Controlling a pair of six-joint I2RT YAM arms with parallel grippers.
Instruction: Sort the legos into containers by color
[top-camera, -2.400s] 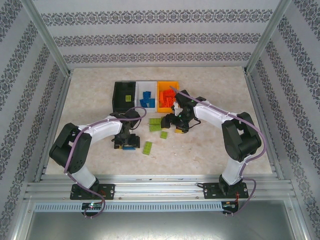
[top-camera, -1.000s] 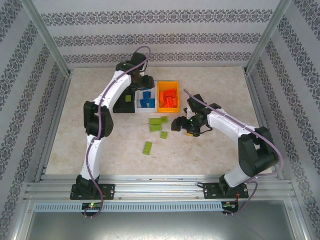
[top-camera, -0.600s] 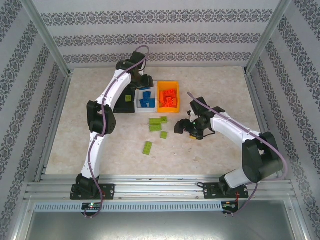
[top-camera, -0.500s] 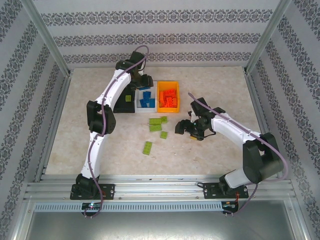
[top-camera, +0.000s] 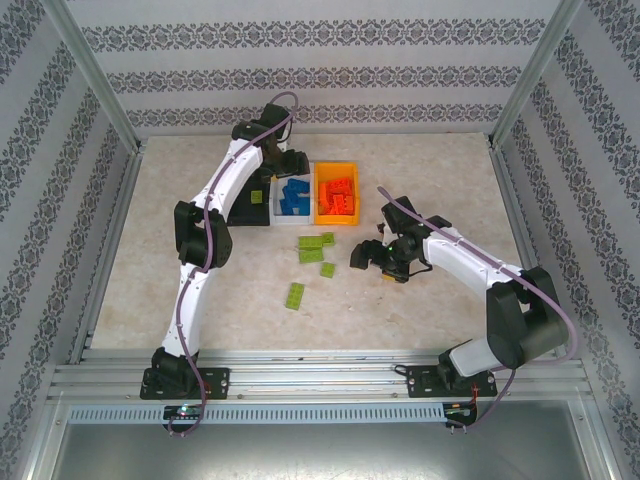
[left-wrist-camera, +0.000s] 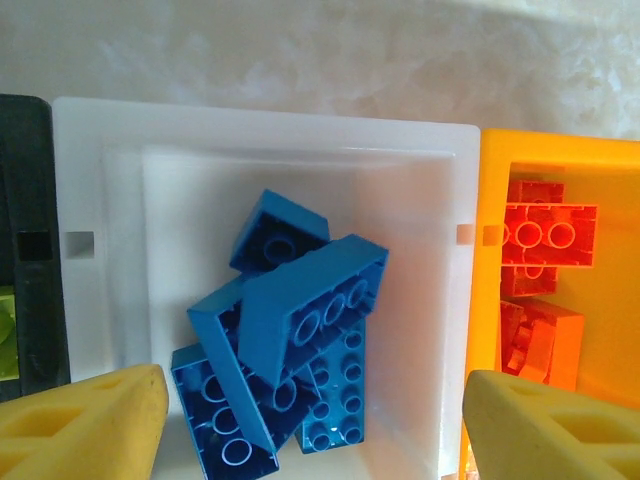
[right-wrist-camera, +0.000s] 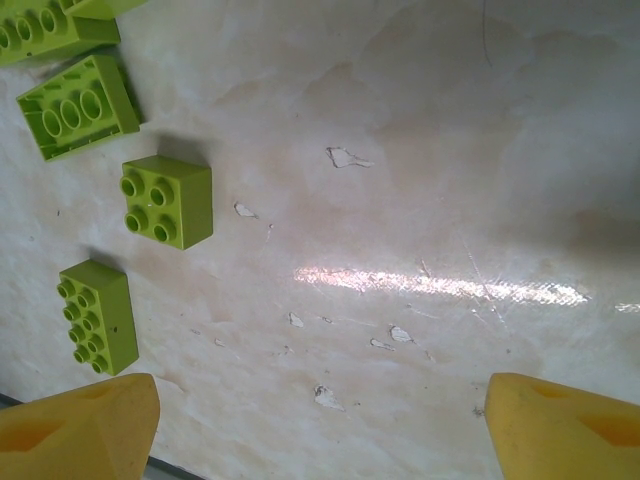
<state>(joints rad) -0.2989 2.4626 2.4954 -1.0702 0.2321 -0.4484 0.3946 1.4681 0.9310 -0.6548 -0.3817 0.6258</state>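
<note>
Blue legos (left-wrist-camera: 290, 340) lie heaped in the white bin (left-wrist-camera: 260, 115), orange-red ones (left-wrist-camera: 545, 235) in the orange bin (left-wrist-camera: 560, 150), lime green ones (right-wrist-camera: 168, 200) loose on the surface (right-wrist-camera: 420, 200). Left jaws hang open over the white bin; right jaws open beside the green ones.

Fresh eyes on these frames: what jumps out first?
A heap of blue studded plastic bricks lies in the white rectangular plastic bin, the open left gripper above it. Lime green studded bricks lie loose on the marbled table near the open right gripper.
</note>
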